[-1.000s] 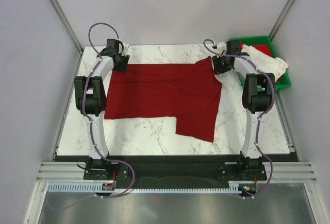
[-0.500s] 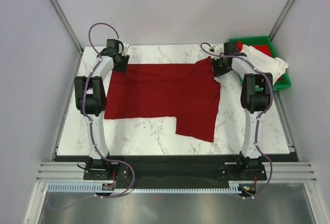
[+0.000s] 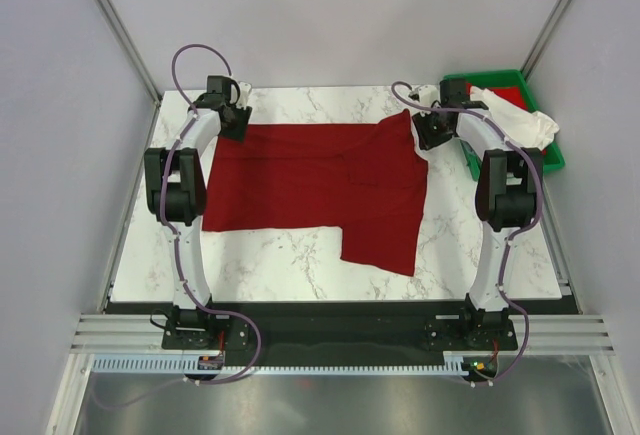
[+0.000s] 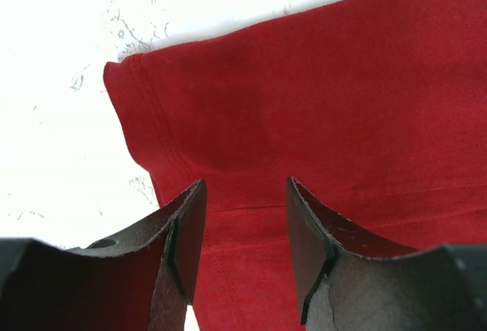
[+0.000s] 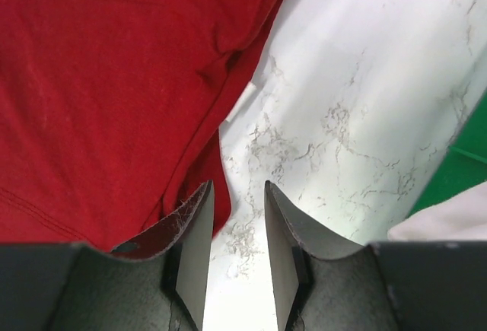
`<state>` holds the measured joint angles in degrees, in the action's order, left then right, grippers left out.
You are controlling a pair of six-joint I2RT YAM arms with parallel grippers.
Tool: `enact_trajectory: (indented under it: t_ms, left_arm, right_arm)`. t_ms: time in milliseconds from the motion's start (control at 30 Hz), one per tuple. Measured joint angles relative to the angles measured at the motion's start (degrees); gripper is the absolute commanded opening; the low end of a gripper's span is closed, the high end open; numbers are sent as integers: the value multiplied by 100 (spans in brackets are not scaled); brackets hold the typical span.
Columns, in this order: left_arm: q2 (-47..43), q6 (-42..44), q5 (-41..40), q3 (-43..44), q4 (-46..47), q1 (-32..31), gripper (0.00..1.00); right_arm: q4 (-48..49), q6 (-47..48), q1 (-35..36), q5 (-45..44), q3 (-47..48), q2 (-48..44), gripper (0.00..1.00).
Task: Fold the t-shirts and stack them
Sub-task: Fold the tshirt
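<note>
**Supervisor:** Location of the task items?

**Inspector:** The dark red t-shirt (image 3: pixel 310 180) lies spread on the counter (image 3: pixel 290 255), beside the green bin (image 3: pixel 497 77) on the side toward the left arm. It is mostly flat, though the corner closest to the bin is bunched and slightly raised. The off-white t-shirt (image 3: pixel 520 120) sits crumpled inside the bin and spills over the rim on the side away from the red shirt.

**Supervisor:** Fingers?

**Inspector:** The left gripper (image 4: pixel 243 186) hangs over the red shirt's corner farthest from the bin. Its fingers are moderately apart, with cloth showing in the gap and nothing clamped. The right gripper (image 5: pixel 237 186) is at the corner closest to the bin. Its fingers are narrowly apart and straddle the hem, with bare counter showing between them. It holds nothing.

**Supervisor:** Risks from here?

**Inspector:** Three, in my judgement.
- The right fingers sit at the very edge of the cloth, so closing there may catch only the hem, or nothing, and that corner would slip out on the lift.
- If one corner is taken deeper than the other, the pull would be uneven and the fold skewed.
- The right arm works close to the bin, so a wide swing could snag the overhanging off-white cloth and drag it out.

**Supervisor:** Counts?

**Inspector:** Two t-shirts, one dark red and one off-white. One bin. Two arms, each with one gripper. A patch of red shows in the bin under the off-white cloth; I cannot tell what it is.
</note>
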<state>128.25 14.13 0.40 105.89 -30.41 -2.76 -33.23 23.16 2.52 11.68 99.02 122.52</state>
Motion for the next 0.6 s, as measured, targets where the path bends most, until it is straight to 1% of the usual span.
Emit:
enact_trajectory:
  t_ms: [333,600]
  left_arm:
    - [0,0,11,2,2,0,53]
    - [0,2,11,2,2,0,53]
  right_arm:
    - [-275,138,85,-2,-11,61,40]
    - [-369,256,164,-63,-11,339,39]
